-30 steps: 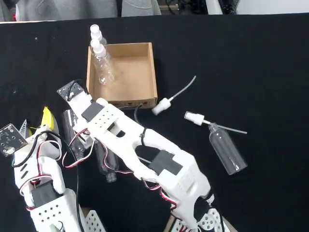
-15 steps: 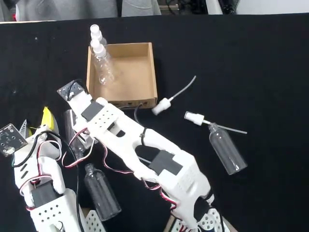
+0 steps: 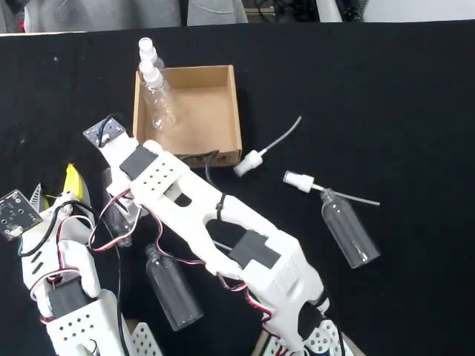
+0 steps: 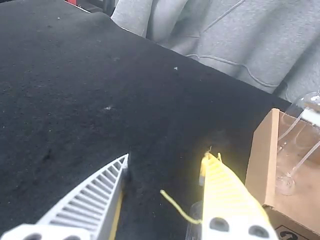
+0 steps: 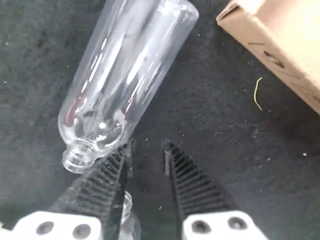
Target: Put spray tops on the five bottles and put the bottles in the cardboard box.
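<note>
High view, box: the cardboard box [image 3: 223, 111] sits toward the far side of the desk [image 3: 401, 89]. Two capped bottles [image 3: 157, 93] lean in one corner with their heads over the rim, so two of the five look finished.
High view, loose parts: a loose bottle [image 3: 172, 285] without a top lies flat between the two arms. An outlying bottle [image 3: 349, 228], also bare, lies well apart from them, with the first spray top [image 3: 299, 179] just beside its neck. The second spray top [image 3: 250, 162] lies near the box's front wall, its dip tube trailing away.
Right wrist view, pincer: the right pincer [image 5: 147, 147] has its fingers slightly parted with nothing between them.
Right wrist view, target: the bottle by the box [image 5: 127, 75] lies on its side with its open neck just beside one fingertip. The box corner is near its base.
Why placed so: the pincer sits at the neck end, probably to line up a grasp. The gap looks too narrow for the bottle's body and would have to widen.
Left wrist view, pincer: the left pincer [image 4: 165, 160] is partly open and empty over bare desk, likely waiting to take a share of the capping.
What the wrist views add: the right one gives the finger gap and how close the neck is. The left one shows the dip tubes through the clear bottles in the box.
What the high view adds: the whole spread of tops and bottles.
</note>
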Available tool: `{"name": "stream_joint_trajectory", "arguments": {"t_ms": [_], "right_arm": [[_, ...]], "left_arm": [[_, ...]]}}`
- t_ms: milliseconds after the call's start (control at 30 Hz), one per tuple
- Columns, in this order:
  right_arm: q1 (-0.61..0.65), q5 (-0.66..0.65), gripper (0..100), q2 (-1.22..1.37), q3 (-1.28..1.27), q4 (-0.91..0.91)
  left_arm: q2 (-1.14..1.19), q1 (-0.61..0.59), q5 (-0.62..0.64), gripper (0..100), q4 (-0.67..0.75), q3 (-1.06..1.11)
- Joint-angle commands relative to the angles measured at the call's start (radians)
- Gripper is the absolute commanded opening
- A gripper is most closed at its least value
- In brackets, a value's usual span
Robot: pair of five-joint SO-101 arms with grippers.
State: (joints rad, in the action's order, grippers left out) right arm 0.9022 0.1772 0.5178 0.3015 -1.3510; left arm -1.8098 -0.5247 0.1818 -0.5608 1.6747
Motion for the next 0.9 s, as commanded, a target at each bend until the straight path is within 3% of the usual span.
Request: {"name": "stream_joint_trajectory", "arguments": {"t_ms": [0,500,867], "right_arm": [[-0.034,0.000,5.4,-0.027,0.071,-0.017],[-0.034,-0.002,5.4,-0.028,0.222,-0.213],[-0.034,-0.071,5.4,-0.226,0.213,-0.344]], "left_arm": [[-0.012,-0.008,-0.014,22,0.020,0.025],[-0.012,-0.041,-0.005,22,0.025,0.025],[-0.012,-0.041,-0.005,22,0.025,0.025]]}}
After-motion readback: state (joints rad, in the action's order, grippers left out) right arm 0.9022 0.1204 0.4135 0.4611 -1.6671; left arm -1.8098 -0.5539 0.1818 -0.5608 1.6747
